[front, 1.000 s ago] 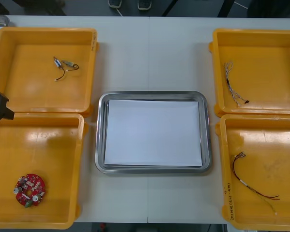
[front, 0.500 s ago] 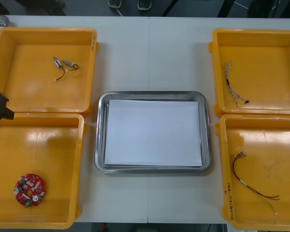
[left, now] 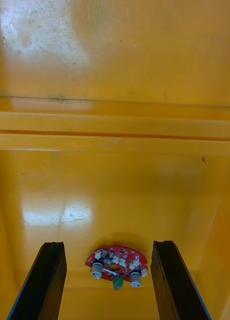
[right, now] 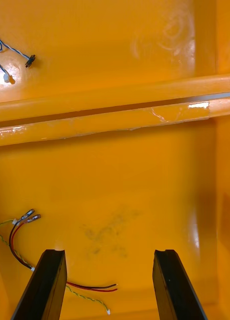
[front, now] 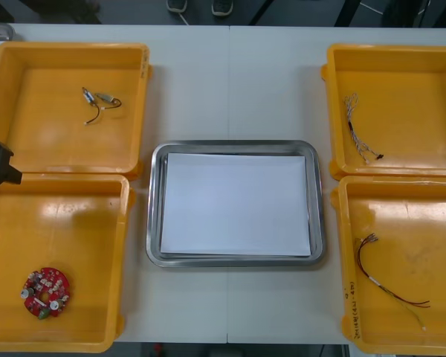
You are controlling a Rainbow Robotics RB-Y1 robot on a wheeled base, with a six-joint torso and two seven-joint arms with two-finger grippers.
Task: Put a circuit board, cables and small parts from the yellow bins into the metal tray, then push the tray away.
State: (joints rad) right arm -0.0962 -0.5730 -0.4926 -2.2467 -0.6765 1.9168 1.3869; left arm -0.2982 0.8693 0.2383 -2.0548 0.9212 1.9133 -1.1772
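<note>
Presently left claw released, fingers wide, poised above the near left bin; round red board lies flat on its floor between them; right claw likewise released, red-and-yellow cable just beside one finger; tray mid-bench holds no parts; first pick apparently pending; next: move toward the near side, lower, pinch the board's rim.

From above the arms, looks steeply down on the table, far enough to take in the tray and all four bins. From the left wrist, faces down close into the near left bin, sharing the circuit board with the overhead view. From the right wrist, likewise close over the near right bin, sharing the cable lying inside
</note>
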